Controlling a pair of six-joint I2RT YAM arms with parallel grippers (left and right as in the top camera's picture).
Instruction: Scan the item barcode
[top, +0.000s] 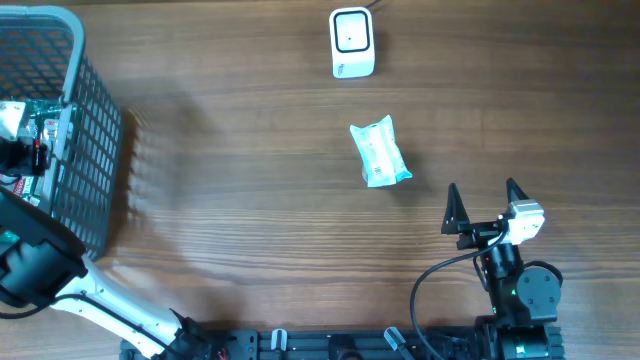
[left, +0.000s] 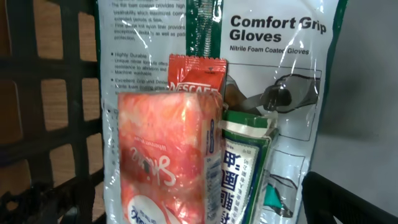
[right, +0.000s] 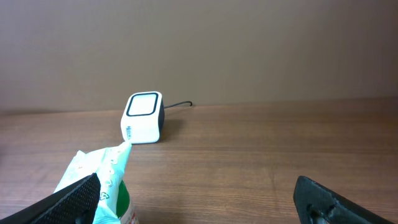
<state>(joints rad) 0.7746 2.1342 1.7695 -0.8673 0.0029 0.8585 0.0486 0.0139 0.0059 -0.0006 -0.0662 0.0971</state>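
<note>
Overhead view: a white-and-green pouch (top: 380, 151) lies loose on the table (top: 250, 200), and both sets of jaws are released.

The pouch sits at about 6 o'clock from the white scanner (top: 352, 42), apart from it, and at about 10 o'clock from the right gripper (top: 484, 192), whose jaws stand wide with nothing between them. The left gripper (left: 186, 202) is inside the black mesh basket (top: 95, 150) at the table's 9 o'clock edge, its jaws spread wide and grasping nothing. It faces a Comfort Grip Gloves pack (left: 273, 74). In front of that pack stand a red Nescafe sachet (left: 196, 74), a pink tissue pack (left: 165, 155) and, at 3 o'clock of the tissue pack, a green-and-white packet (left: 242, 168).
</note>
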